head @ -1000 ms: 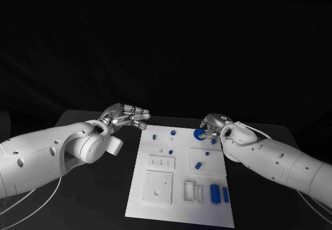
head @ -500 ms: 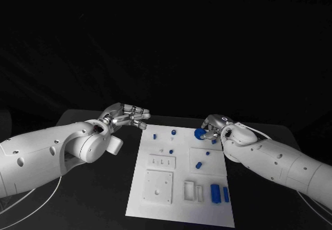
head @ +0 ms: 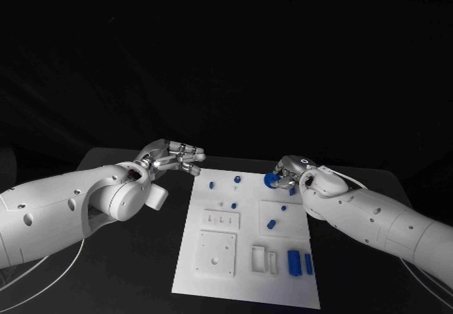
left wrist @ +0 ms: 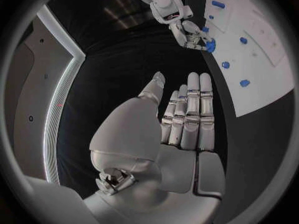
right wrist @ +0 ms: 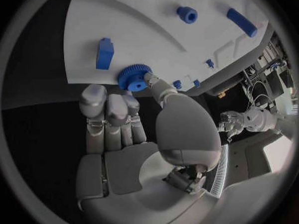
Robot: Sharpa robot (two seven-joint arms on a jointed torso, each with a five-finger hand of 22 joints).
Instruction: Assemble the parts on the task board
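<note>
The right hand (right wrist: 134,134) pinches a small blue gear (right wrist: 132,77) at the far edge of the task board (head: 247,275). It looks hard, light and toothy, so hold its rim. The left hand (head: 173,157) hangs open over the worktop (head: 141,261).

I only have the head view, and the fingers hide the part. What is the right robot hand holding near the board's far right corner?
Observer: In the right wrist view, the right robot hand pinches a toothed blue gear between its thumb tip and a fingertip.
Operator: Is it clear of the task board?
Observer: It sits at the task board edge, and I cannot tell whether it touches.
Operator: Is the left robot hand carrying anything?
Observer: No. The left wrist view shows the left robot hand empty, its fingers straight and side by side.
</note>
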